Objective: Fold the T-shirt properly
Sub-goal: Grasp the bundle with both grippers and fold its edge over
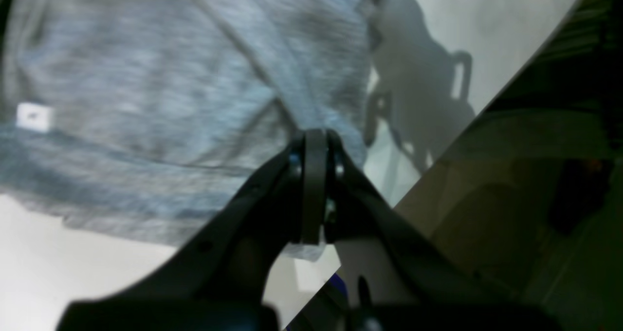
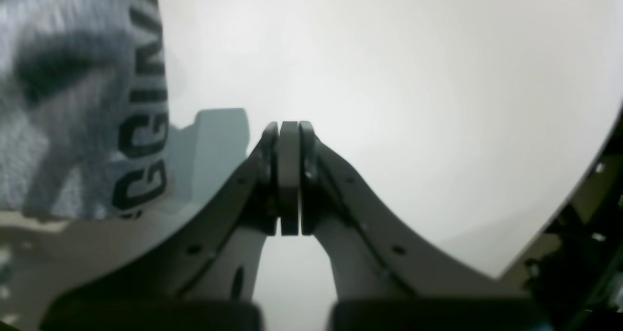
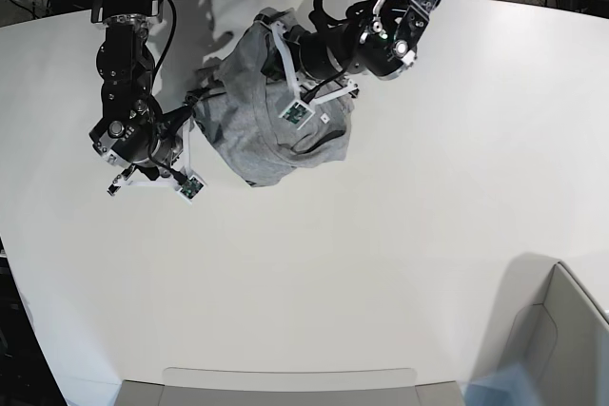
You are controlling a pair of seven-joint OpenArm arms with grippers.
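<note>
1. The T-shirt [image 3: 271, 116] lies crumpled on the white table [image 3: 381, 263], between the two arms, at the far side.
2. The left hand [image 1: 314, 141] is clenched on nothing, above the grey cloth at the bunch's right edge.
3. The right hand [image 2: 289, 131] is clenched on nothing; the lettered edge lies just to its left.
4. Dark equipment and cables ring the table.
</note>
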